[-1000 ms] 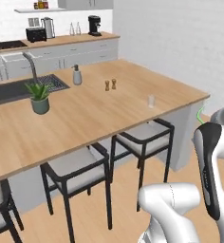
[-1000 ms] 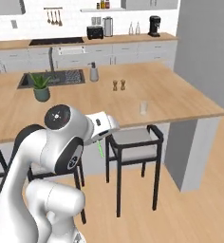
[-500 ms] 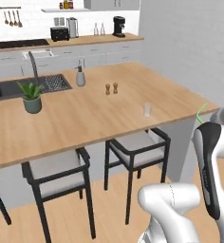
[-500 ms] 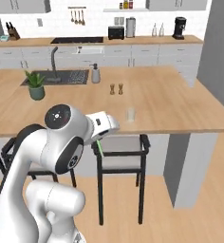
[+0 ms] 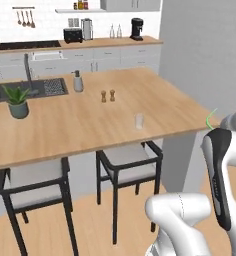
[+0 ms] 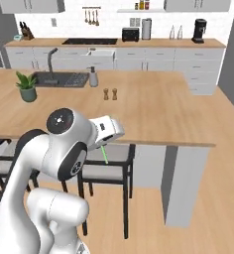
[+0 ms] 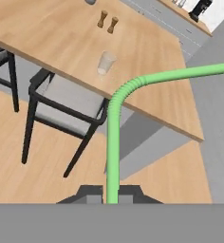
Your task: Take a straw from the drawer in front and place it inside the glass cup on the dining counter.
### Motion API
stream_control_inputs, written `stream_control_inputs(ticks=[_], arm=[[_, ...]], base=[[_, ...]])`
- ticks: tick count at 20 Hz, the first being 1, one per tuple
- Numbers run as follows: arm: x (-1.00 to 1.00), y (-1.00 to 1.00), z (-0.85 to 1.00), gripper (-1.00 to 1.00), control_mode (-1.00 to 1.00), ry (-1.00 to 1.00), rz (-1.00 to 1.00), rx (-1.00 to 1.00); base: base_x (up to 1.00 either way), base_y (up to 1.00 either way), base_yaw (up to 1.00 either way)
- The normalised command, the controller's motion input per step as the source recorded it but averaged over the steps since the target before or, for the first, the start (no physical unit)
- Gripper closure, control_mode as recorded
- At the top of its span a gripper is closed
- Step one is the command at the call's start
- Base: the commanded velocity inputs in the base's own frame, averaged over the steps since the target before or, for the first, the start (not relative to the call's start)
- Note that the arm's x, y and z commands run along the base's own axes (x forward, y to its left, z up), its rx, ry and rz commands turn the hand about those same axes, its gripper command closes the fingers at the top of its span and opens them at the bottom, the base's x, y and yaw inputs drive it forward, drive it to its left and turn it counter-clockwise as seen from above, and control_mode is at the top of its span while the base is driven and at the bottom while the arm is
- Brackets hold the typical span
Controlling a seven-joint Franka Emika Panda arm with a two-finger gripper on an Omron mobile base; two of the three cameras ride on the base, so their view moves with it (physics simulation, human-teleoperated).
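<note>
Two fingers (image 7: 112,198) are clamping the bottom end of the straw (image 7: 115,123), with the jaws drawn in tight against it. From that pinch it is rising straight, bending at its ribbed elbow and running off sideways, so most of its length is hanging free beyond the grip. It looks very light and springy (a thin plastic tube, by the look of it), and a low hold like this probably leaves the free end liable to wobble; a harder squeeze might flatten it. In the right base view the straw (image 6: 104,154) is showing as a short green stub below the hand, out in the air short of the table's near edge.

Beyond it, the glass cup (image 7: 106,63) is standing upright on the dining table (image 7: 147,61), not far in from the near edge and towards the right-hand end. It is clear, small and likely easy to tip, and its mouth is narrow, so the straw's end will probably need lining up from above. The two little shakers (image 7: 108,22) are standing further in, well apart from the cup.

Under the near edge, a dark-framed stool (image 7: 61,109) is sitting just below the cup. The light wooden top looks smooth and level, with plenty of bare surface around the cup.
</note>
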Motion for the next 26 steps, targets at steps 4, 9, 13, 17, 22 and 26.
stream_control_inputs(ticks=[4, 9, 13, 17, 22, 26], arm=[[0.00, 0.00, 0.00, 1.00, 1.00, 0.00, 0.00, 0.00], [0.00, 0.00, 0.00, 1.00, 1.00, 0.00, 0.00, 0.00], [0.00, 0.00, 0.00, 1.00, 1.00, 0.00, 0.00, 0.00], [0.00, 0.00, 0.00, 1.00, 1.00, 0.00, 0.00, 0.00], [0.00, 0.00, 0.00, 1.00, 1.00, 0.00, 0.00, 0.00], [0.00, 0.00, 0.00, 1.00, 1.00, 0.00, 0.00, 0.00]], base=[[0.12, -0.73, 0.23], [0.26, -0.60, 0.21], [0.74, -0.14, 0.20], [0.81, -0.01, 0.29], [0.56, -0.12, 0.35], [0.49, -0.15, 0.38]])
